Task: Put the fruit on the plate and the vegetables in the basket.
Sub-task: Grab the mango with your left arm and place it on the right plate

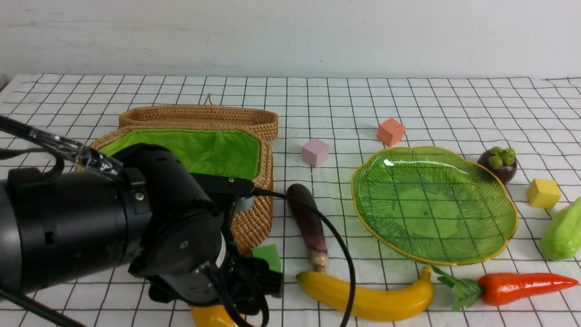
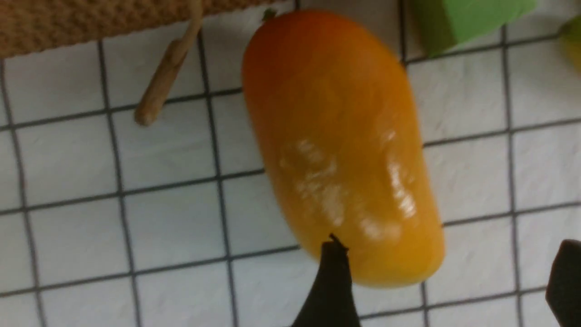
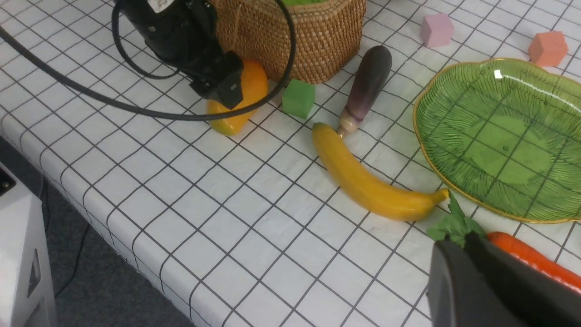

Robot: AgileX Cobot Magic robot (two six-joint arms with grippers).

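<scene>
Reaching for the mango beside the basket

Front view: the left arm's black bulk fills the lower left. It hides most of the mango (image 1: 211, 318), which is cut off at the bottom edge below the basket (image 1: 256, 218). The plate (image 1: 431, 204) lies centre-right.

Left wrist view: the left pincer (image 2: 447, 281) gapes wide, off-centre over the mango's end. Centring it before closing would likely grip better.

Right wrist view: the right pincer (image 3: 458, 254), lower right, is closed and empty.

On desk (image 1: 408, 100) lie mango (image 2: 340, 150), banana (image 1: 363, 297), mangosteen (image 1: 497, 165), eggplant (image 1: 308, 222), carrot (image 1: 522, 287), gourd (image 1: 563, 234), outside green plate (image 1: 454, 200) and open wicker basket (image 1: 256, 218).
</scene>
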